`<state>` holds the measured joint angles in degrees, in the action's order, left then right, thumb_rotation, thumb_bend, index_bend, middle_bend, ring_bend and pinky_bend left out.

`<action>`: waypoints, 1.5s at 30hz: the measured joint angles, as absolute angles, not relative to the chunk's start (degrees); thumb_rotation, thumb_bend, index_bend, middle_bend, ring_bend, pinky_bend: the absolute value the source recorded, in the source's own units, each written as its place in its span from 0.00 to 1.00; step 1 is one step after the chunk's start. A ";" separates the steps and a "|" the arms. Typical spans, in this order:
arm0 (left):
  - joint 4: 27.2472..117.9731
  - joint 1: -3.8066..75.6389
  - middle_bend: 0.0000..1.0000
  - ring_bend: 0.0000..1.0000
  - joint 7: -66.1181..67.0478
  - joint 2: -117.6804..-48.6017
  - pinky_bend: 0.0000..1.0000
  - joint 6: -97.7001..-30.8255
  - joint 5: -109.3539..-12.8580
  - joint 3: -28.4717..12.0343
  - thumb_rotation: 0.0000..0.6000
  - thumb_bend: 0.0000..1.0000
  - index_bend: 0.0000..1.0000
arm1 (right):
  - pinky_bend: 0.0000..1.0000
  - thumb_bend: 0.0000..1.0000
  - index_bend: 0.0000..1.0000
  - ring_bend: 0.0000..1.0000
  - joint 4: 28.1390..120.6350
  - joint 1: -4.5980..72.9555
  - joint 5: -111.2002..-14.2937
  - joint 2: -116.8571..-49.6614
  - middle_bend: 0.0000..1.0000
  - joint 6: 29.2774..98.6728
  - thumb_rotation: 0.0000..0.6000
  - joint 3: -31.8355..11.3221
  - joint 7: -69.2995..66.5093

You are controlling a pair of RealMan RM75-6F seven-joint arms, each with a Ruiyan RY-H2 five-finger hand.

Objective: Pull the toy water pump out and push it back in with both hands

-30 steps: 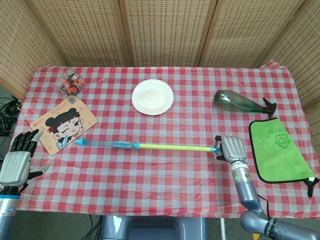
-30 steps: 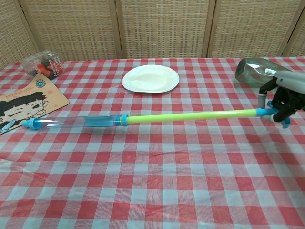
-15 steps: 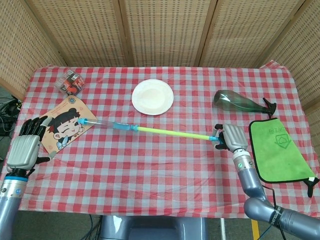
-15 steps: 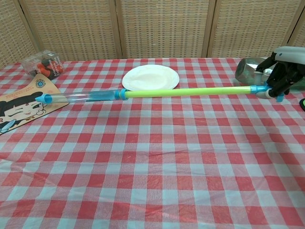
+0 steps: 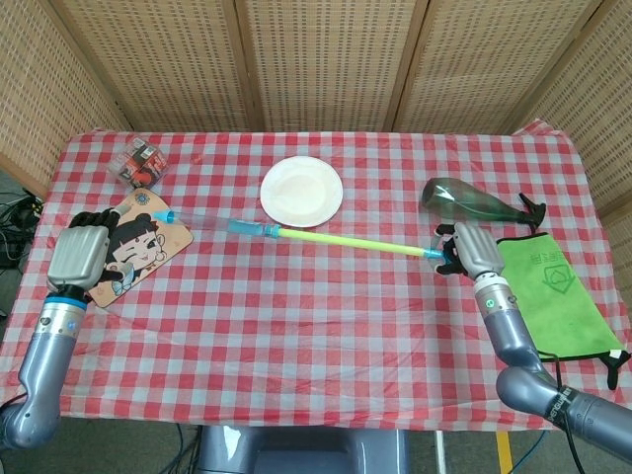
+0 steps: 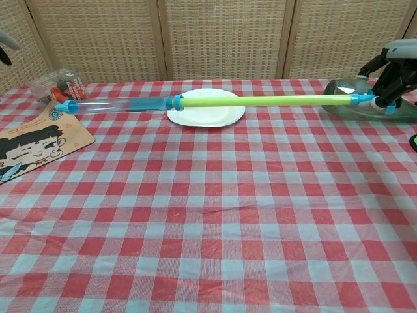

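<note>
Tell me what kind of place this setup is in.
Probably an indoor robot test area dressed like a home table: a red checked tablecloth, woven screen panels behind, and cables on the floor at left.

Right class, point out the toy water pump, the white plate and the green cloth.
toy water pump (image 5: 341,240): head view, yellow rod.
white plate (image 5: 301,191): head view, plate centre.
green cloth (image 5: 548,296): head view, cloth middle.

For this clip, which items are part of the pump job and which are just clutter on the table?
In the job:
- toy water pump, rod extended
- right hand, gripping the pump's handle end
- left hand, near the barrel tip, holding nothing

Lying about:
- white plate
- green bottle
- green cloth
- cartoon mat
- small clear box
</note>
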<state>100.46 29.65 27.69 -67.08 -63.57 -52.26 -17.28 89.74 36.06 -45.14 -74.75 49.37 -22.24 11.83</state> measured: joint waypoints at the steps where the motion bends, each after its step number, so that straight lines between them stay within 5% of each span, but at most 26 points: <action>1: 99.92 30.42 0.48 0.46 28.19 -67.21 0.36 -62.92 -51.11 -17.51 1.00 0.24 0.22 | 0.65 0.51 0.81 0.99 89.66 36.19 -45.06 -74.53 1.00 49.25 1.00 -22.16 11.57; 5: 97.10 33.81 0.72 0.64 30.19 -67.58 0.53 -59.90 -46.55 -18.35 1.00 0.25 0.33 | 0.65 0.51 0.82 1.00 89.50 36.66 -44.72 -73.86 1.00 49.00 1.00 -21.85 10.81; 10: 94.94 36.81 0.83 0.74 31.36 -67.34 0.61 -56.64 -42.47 -18.87 1.00 0.25 0.35 | 0.65 0.51 0.82 0.99 89.56 37.27 -44.48 -73.40 1.00 49.08 1.00 -21.37 10.30; 27: 85.52 48.46 0.84 0.75 36.46 -66.92 0.61 -44.76 -25.48 -15.86 1.00 0.25 0.34 | 0.65 0.51 0.82 0.99 90.17 38.83 -43.14 -71.93 1.00 48.93 1.00 -20.09 8.56; 45: 77.14 54.43 0.83 0.75 37.86 -71.15 0.61 -42.76 -22.73 -9.25 1.00 0.25 0.34 | 0.65 0.51 0.83 0.99 90.89 39.80 -42.54 -69.27 1.00 46.67 1.00 -18.85 5.82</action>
